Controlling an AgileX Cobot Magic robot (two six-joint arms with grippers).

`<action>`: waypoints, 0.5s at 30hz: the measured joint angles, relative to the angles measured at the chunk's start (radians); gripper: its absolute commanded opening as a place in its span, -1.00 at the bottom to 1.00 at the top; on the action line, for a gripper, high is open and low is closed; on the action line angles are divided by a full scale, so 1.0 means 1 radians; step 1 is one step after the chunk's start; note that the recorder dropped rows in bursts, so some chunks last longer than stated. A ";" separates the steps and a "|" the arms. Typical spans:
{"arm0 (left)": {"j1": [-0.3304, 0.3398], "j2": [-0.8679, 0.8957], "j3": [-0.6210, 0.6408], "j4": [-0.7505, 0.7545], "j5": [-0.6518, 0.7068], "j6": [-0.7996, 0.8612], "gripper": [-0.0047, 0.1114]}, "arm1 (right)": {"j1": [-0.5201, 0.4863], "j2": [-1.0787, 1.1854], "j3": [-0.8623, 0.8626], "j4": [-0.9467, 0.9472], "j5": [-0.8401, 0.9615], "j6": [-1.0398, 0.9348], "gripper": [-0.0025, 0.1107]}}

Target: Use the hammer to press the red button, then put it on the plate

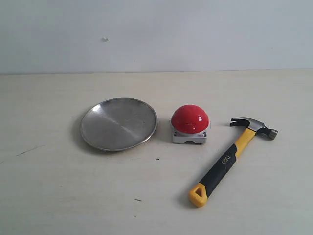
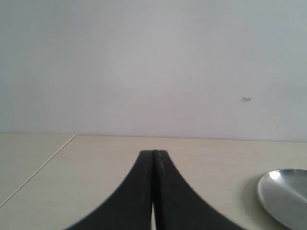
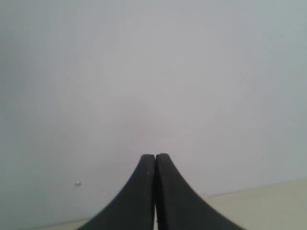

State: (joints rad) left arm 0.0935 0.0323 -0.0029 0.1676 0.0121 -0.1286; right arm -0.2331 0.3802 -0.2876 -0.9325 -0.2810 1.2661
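Lab-like setup: pale tabletop (image 1: 58, 196), plain white wall (image 1: 195, 29).

On my table (image 1: 73, 196), the plate (image 1: 119, 123) lies left in the exterior view, with the button (image 1: 190, 119) just to its right, not touching. The hammer (image 1: 230, 159) lies right of the button, head level with it, handle slanting forward and leftward, apart from both.
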 measured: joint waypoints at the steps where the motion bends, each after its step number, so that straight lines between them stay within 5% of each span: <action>1: 0.000 0.000 0.000 0.000 0.000 0.000 -0.92 | 0.000 0.005 -0.025 -0.097 -0.002 0.089 -0.96; 5: 0.000 0.000 0.000 0.000 0.000 0.000 -0.92 | -0.039 0.030 -0.106 -0.419 -0.039 0.443 -0.96; 15: 0.000 0.000 0.000 0.000 0.000 0.000 -0.92 | -0.384 0.042 -0.118 -0.571 -0.468 0.744 -0.96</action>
State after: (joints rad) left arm 0.0935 0.0323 -0.0029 0.1676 0.0121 -0.1286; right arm -0.6171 0.4224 -0.4060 -1.5040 -0.7487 2.0106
